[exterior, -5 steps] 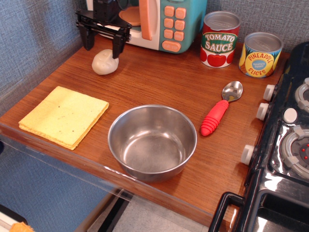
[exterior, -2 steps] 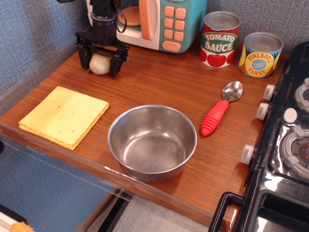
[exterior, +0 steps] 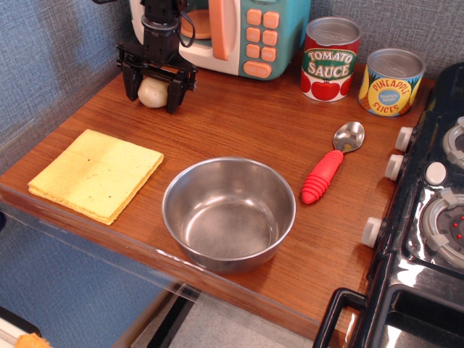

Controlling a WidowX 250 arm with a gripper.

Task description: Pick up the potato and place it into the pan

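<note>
The potato (exterior: 153,92), a pale cream egg-shaped lump, is at the back left of the wooden counter, in front of the toy microwave. My black gripper (exterior: 154,91) points down over it. One finger is on each side and both look pressed against the potato. The potato sits at or just above the counter surface. The pan (exterior: 229,212), a round shiny steel bowl, stands empty near the front edge, well to the right of and nearer than the gripper.
A yellow folded cloth (exterior: 96,174) lies at the front left. A red-handled spoon (exterior: 330,168) lies right of the pan. A tomato sauce can (exterior: 330,59) and a pineapple can (exterior: 391,82) stand at the back right. The toy microwave (exterior: 239,32) is behind the gripper. A black stove (exterior: 428,217) is on the right.
My gripper came down from beside the microwave and around the potato. Its fingers closed in on it. Gripper and potato have since shifted slightly to the right together.
</note>
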